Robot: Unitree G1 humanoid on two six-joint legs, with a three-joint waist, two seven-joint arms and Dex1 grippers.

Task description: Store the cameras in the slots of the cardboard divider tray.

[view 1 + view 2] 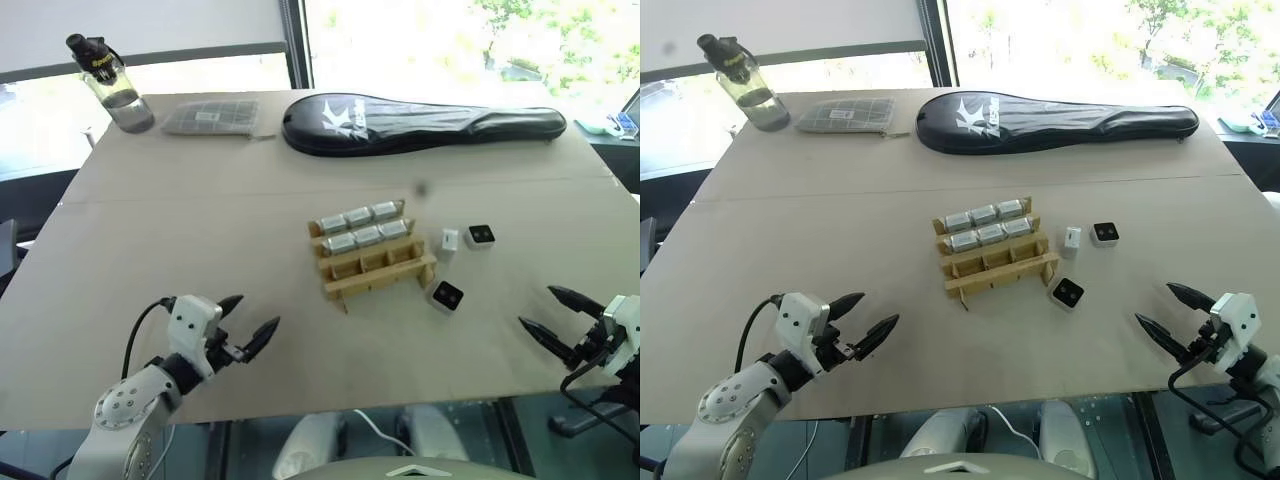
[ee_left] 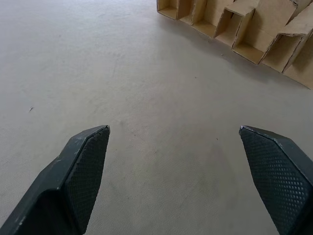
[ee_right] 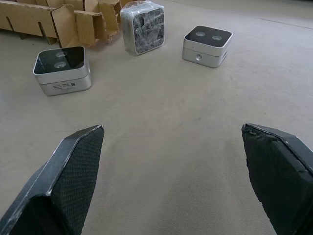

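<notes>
1. Our two arms hang over the near edge of the wide tan bench (image 1: 200, 230), the left gripper (image 1: 250, 320) by the near left corner, the right gripper (image 1: 555, 315) by the near right one, with bare surface ahead of each.
2. The small tan corrugated-cardboard divider tray (image 1: 372, 268) sits mid-bench, well apart from both claws. Its two far rows hold six silver-white boxy cameras (image 1: 357, 227); the near row of slots stands vacant.
3. Three more cameras lie loose just beyond the tray's right end: one black-faced block (image 3: 62, 70) nearest the front edge, a wrapped one (image 3: 142, 26) tipped on its side, and another black-faced one (image 3: 207, 44) farther right.
4. Along the far edge rest a clear water bottle with a black cap (image 1: 110, 82), a flat grey gridded packet (image 1: 208, 117) and a long black racket cover (image 1: 420, 123).
5. Both claws are spread wide and released, grasping and touching nothing.
</notes>
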